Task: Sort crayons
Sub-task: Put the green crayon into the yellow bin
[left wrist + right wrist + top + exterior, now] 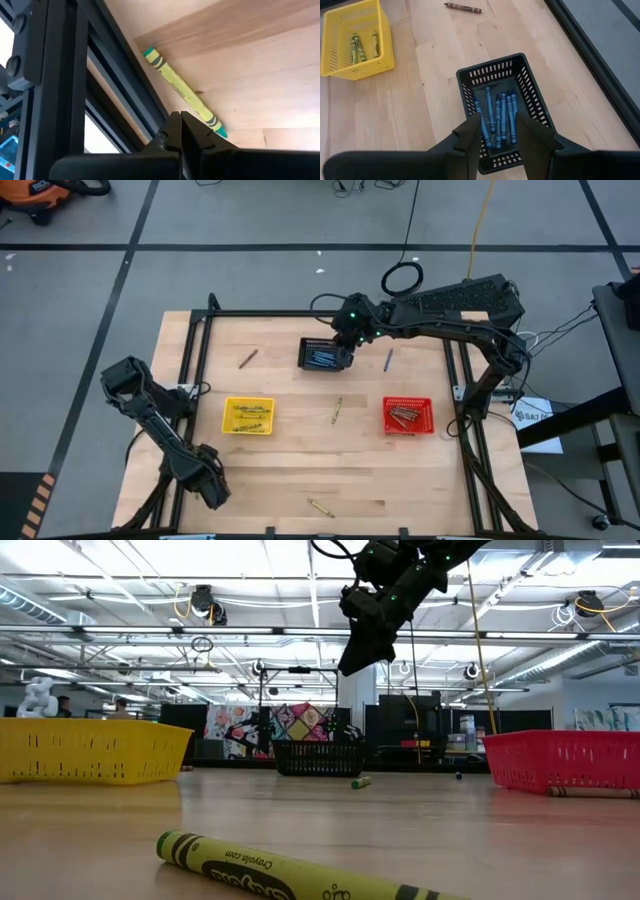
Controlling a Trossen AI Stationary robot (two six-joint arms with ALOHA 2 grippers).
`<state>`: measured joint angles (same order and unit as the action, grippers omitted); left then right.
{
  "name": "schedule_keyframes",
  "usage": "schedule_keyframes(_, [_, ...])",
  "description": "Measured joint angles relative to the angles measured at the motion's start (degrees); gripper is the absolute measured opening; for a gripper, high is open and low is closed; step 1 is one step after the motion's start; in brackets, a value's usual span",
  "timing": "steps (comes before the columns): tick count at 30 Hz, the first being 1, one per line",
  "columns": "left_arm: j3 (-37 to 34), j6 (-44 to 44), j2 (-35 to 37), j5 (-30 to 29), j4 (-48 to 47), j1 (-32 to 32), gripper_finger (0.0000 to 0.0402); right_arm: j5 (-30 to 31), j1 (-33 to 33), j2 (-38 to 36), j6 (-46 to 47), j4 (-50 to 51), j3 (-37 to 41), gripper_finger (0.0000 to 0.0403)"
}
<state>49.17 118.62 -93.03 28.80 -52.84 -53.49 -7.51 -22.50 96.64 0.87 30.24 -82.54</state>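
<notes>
Right tool (493,131): released over black basket (534,100) — I'd lift straight (blue crayons (499,118) inside).
Left tool (181,131): clenched, empty — parked.

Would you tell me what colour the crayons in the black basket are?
Blue; the crayons in the black basket show best in the right wrist view.

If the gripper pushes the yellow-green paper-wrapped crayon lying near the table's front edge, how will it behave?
The yellow-green paper-wrapped crayon looks round, so a sideways push would probably roll it. It seems a short, straight stick, so likely stiff and light. The paper wrapper should give the fingers fair grip, though a hard squeeze might snap it.
</notes>
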Motion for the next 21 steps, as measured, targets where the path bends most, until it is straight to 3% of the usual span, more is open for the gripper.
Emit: schedule_keyframes(21, [-0.06, -3.25, -6.03, 2.69, 2.12, -0.59, 0.0, -0.02, 1.25, 0.02, -0.03, -0.2, 0.0, 0.0107])
